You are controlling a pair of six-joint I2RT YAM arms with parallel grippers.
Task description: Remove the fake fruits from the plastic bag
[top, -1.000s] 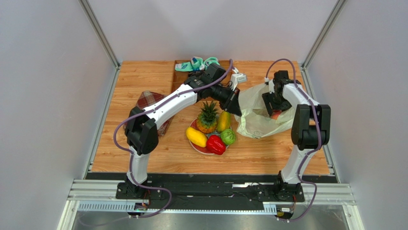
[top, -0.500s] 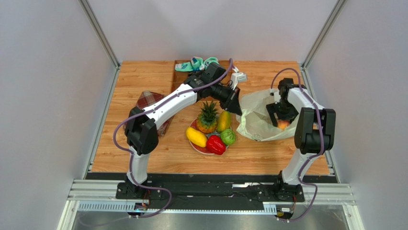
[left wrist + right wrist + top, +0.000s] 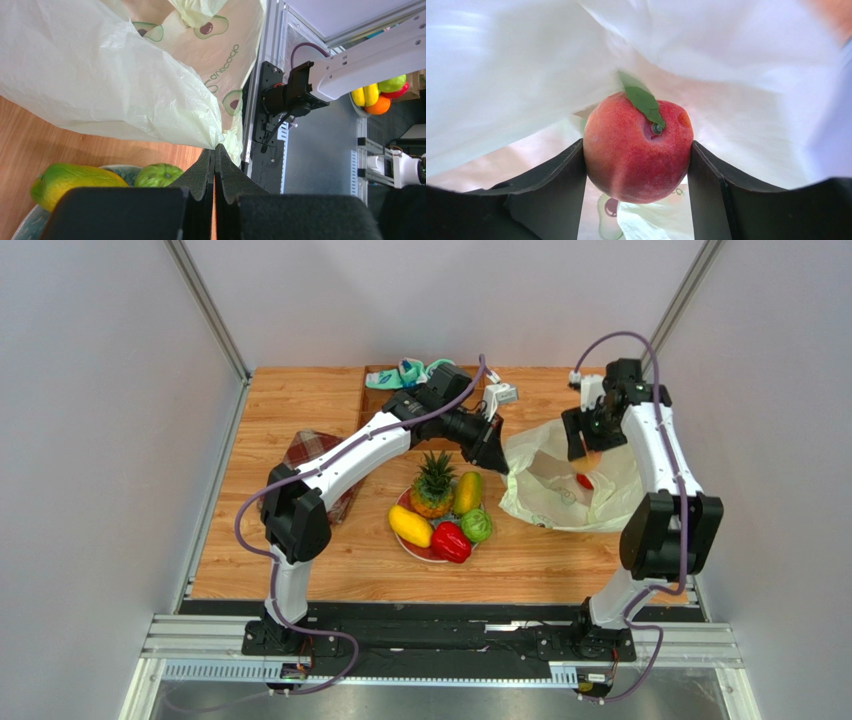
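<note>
The plastic bag (image 3: 545, 490) lies crumpled at the right of the table with its mouth held open. My left gripper (image 3: 497, 458) is shut on the bag's left edge, and the left wrist view shows its tips (image 3: 216, 151) pinching the film (image 3: 100, 75). Over the bag's far side, my right gripper (image 3: 590, 438) is shut on a red peach (image 3: 638, 150), gripped between both fingers (image 3: 561, 185). A small red fruit (image 3: 585, 481) lies inside the bag. A plate (image 3: 415, 550) holds a pineapple (image 3: 433, 483), yellow mango (image 3: 410, 526), red pepper (image 3: 451, 541) and green round piece (image 3: 476, 525).
Teal-and-white socks (image 3: 410, 372) lie at the back edge. A red plaid cloth (image 3: 312, 452) sits left of the plate, partly under the left arm. Metal rails and grey walls bound the table.
My right gripper has lifted up and back out of the bag with the peach. The bag has settled lower and wider, and the small red fruit now shows. The left arm has barely moved.
</note>
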